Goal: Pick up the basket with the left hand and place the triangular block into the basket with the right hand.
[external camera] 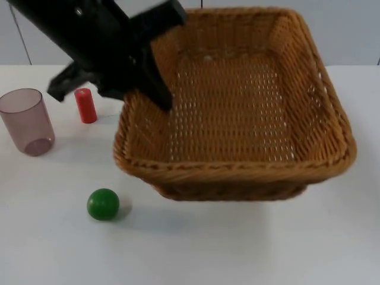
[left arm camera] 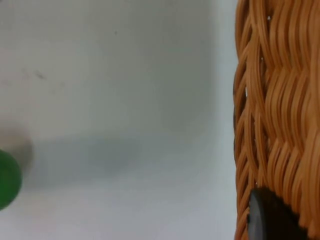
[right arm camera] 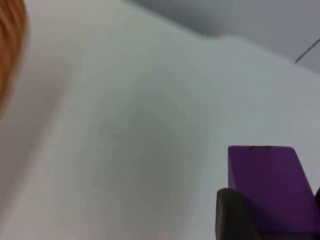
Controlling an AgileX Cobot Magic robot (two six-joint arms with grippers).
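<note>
The white table [external camera: 249, 249] runs back to the grey partition wall [external camera: 350, 29], and the biggest thing over it is the wicker basket [external camera: 237, 113], raised off the top and tilted so its inside shows, casting a shadow on the table below. The left arm [external camera: 89, 41] reaches down to the basket's left rim, where the left gripper [external camera: 155, 89] is clamped on the weave; in the left wrist view a black fingertip [left arm camera: 267, 217] presses against the basket's woven wall [left arm camera: 280, 115]. To the left of the basket, well apart from it, stands a translucent pinkish cup [external camera: 27, 122], upright, and between the cup and the basket a small red cylinder [external camera: 85, 105] stands on end. A green ball [external camera: 103, 203] lies just off the basket's near left corner. In the right wrist view the right gripper [right arm camera: 270, 212] grips a purple block [right arm camera: 265, 180] between its fingers, held above the table, with an orange edge of the basket [right arm camera: 10, 45] well off to one side.
</note>
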